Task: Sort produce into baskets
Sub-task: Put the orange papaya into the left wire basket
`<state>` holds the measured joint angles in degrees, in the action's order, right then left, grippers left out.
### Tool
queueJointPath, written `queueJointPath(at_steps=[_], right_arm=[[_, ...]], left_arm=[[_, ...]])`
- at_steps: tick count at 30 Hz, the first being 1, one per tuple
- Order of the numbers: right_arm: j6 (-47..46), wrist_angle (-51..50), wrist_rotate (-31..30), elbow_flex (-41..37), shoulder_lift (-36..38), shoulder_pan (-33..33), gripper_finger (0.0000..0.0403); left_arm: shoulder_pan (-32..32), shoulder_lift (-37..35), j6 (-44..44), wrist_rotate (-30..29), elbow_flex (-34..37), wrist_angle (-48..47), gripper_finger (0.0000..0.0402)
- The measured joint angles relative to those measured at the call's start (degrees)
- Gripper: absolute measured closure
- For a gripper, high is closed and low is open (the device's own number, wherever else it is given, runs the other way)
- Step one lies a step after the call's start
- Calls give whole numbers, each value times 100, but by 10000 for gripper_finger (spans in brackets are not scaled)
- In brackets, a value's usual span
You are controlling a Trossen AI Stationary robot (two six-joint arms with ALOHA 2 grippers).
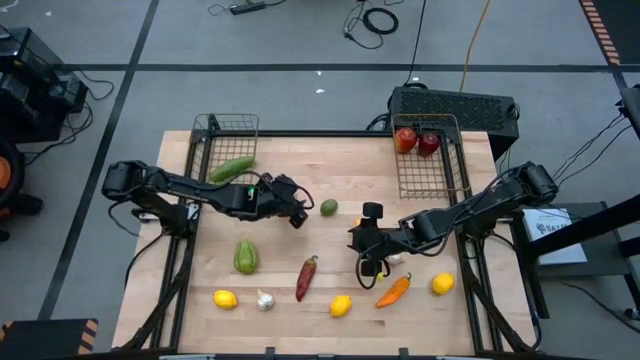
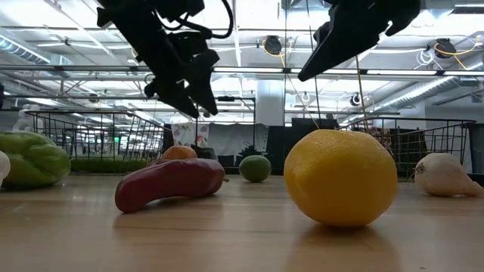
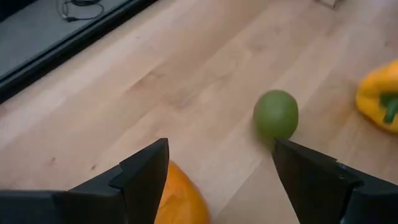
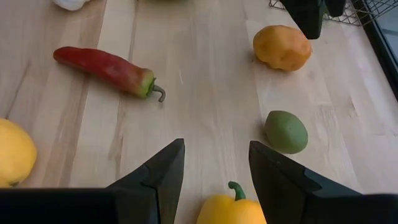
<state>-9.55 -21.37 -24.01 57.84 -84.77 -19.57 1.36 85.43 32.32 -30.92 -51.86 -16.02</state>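
Note:
My left gripper (image 1: 298, 214) hangs open above the table's middle, over an orange fruit (image 3: 181, 203), which also shows in the right wrist view (image 4: 282, 47). A green avocado (image 1: 328, 207) lies just right of it. My right gripper (image 1: 364, 242) is open and empty above a yellow pepper (image 4: 232, 210). The left basket (image 1: 226, 126) holds a cucumber (image 1: 232, 169). The right basket (image 1: 432, 170) holds two red apples (image 1: 416, 141). On the near table lie a green squash (image 1: 246, 256), a red chilli (image 1: 306, 277), three lemons (image 1: 340, 306), garlic (image 1: 265, 300) and an orange pepper (image 1: 393, 291).
A black box (image 1: 455, 108) stands behind the right basket. A second garlic (image 1: 396, 258) lies by my right gripper. Bare wood shows between the two baskets at the far side (image 1: 320, 160). In the low view a lemon (image 2: 340, 177) stands close in front.

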Motion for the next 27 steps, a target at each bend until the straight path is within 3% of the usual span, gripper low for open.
queueJointPath(at_steps=[10, 17, 27], right_arm=[[130, 37, 0, 0, 0, 88, 232], [170, 35, 2, 0, 0, 83, 232], [141, 46, 9, 0, 0, 85, 232]], left_arm=[[148, 281, 633, -277, -4, -60, 8], [376, 575, 873, -1117, -4, -102, 10], [322, 1113, 1093, -1203, -4, -388, 10]])
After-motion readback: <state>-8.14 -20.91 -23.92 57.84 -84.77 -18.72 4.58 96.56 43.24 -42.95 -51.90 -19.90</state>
